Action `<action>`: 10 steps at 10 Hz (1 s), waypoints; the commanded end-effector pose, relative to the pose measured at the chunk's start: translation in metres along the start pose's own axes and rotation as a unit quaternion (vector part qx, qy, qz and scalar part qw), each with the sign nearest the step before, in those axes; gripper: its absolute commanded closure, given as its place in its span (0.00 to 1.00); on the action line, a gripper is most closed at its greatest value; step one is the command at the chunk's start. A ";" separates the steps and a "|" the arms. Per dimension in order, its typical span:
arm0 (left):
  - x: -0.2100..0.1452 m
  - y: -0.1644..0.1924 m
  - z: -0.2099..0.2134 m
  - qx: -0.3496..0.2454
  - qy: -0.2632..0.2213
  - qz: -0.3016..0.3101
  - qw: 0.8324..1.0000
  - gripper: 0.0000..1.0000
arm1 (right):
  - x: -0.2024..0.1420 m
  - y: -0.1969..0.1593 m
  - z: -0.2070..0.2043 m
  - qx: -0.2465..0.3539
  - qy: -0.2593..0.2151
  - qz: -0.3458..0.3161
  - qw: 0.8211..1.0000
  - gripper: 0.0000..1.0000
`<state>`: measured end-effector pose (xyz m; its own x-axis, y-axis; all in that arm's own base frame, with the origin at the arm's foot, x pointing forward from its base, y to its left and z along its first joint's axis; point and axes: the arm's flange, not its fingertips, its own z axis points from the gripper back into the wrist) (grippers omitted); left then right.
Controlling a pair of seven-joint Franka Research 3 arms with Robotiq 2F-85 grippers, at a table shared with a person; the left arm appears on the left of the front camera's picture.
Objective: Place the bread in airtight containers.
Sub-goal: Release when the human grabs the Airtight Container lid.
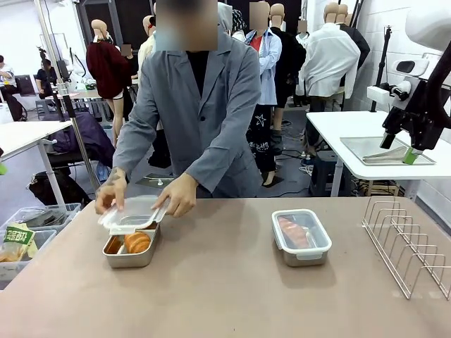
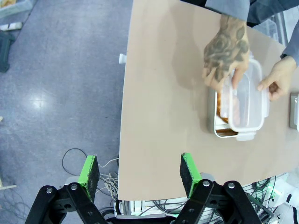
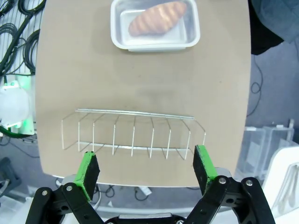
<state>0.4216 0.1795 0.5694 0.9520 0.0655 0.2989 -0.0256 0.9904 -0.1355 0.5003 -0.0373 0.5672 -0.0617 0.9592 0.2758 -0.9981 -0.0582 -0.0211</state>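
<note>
left gripper (image 2: 139,173) stood wide apart, empty, above the table edge. right gripper (image 3: 146,167) also spread wide, empty, over the wire rack (image 3: 133,132). person's two hands (image 1: 111,191) held a clear plastic lid (image 1: 132,214) tilted over the open steel tub (image 1: 132,255), a golden croissant (image 1: 137,242) inside. beside the rack, the second steel tub (image 1: 301,238) sat lidded with its croissant (image 3: 157,17). Korean writing on a green bag label at the left.
</note>
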 end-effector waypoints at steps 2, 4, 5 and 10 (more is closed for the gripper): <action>-0.001 0.001 0.001 0.011 -0.001 0.000 1.000 0.11 | 0.000 0.002 0.000 0.002 0.011 -0.002 1.000 0.00; -0.001 0.001 0.001 0.011 -0.001 0.000 1.000 0.11 | 0.000 0.002 0.000 0.002 0.011 -0.002 1.000 0.00; -0.001 0.001 0.001 0.011 -0.001 0.000 1.000 0.11 | 0.000 0.002 0.000 0.002 0.011 -0.002 1.000 0.00; -0.001 0.001 0.001 0.011 -0.001 0.000 1.000 0.11 | 0.000 0.002 0.000 0.002 0.011 -0.002 1.000 0.00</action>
<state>0.4216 0.1795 0.5694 0.9520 0.0655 0.2989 -0.0256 0.9904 -0.1355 0.5003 -0.0373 0.5673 -0.0617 0.9592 0.2758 -0.9981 -0.0582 -0.0211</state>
